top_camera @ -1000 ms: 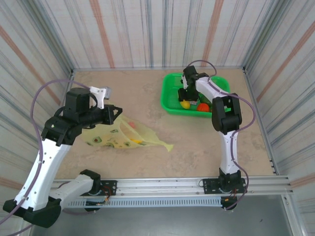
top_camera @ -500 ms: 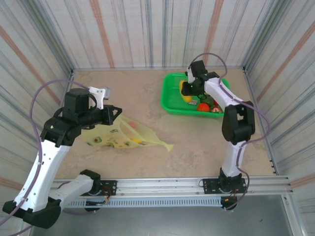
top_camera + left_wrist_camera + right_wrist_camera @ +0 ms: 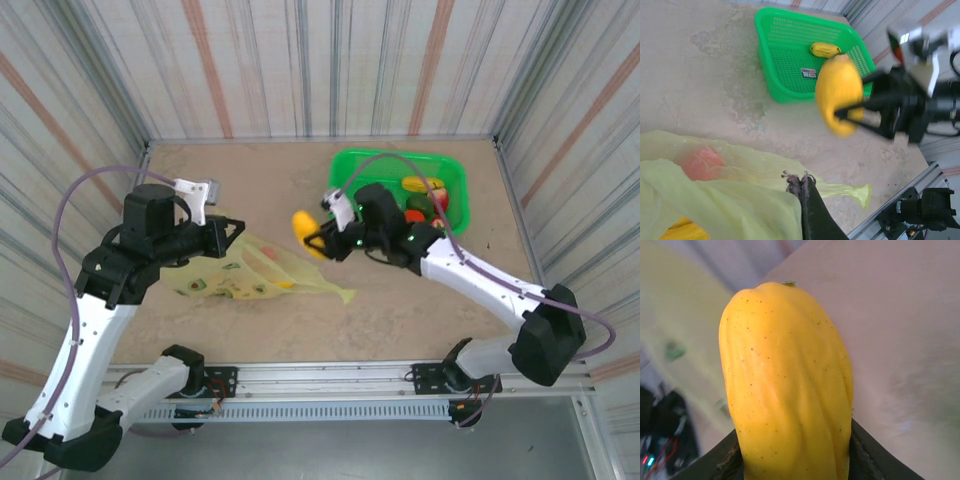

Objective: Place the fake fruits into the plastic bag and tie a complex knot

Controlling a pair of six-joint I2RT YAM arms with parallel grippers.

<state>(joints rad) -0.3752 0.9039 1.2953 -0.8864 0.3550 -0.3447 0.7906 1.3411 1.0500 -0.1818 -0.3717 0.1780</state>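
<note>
**Change since the earlier frame:** the right arm has swung left out of the green basket (image 3: 400,153). The right gripper (image 3: 320,238) now hangs over the bare table (image 3: 400,300) between basket and plastic bag (image 3: 235,280), carrying a yellow fruit (image 3: 303,225). The left arm has barely shifted.

**Surroundings:**
- The basket stands at the far right of the table, with a small printed label (image 3: 809,73) on its floor.
- It holds a second yellow piece (image 3: 415,184) and a red piece (image 3: 418,214).
- Striped wall panels enclose the table on three sides, and a metal rail (image 3: 330,375) runs along the near edge.
- The right forearm crosses the basket's near left corner.

**Hard to make out:**
- The basket's contents are partly hidden behind the arm.
- In the right wrist view the background is blurred, and the fingers (image 3: 860,450) show as dark edges under the fruit.
- How wide the bag's mouth stands cannot be told.

**Task items:**
- Yellow fruit: glossy, elongated, ridged and finely speckled, clamped between the right jaws near its lower end, clear of the table.
- Plastic bag: thin, translucent yellow-green with green motifs, lying crumpled at left centre. One loose handle strip (image 3: 340,297) points right along the table.
- An orange-red fruit (image 3: 701,162) shows through the film.
- Left gripper (image 3: 226,232): jaws closed, pinching the bag's upper edge and lifting it.
</note>
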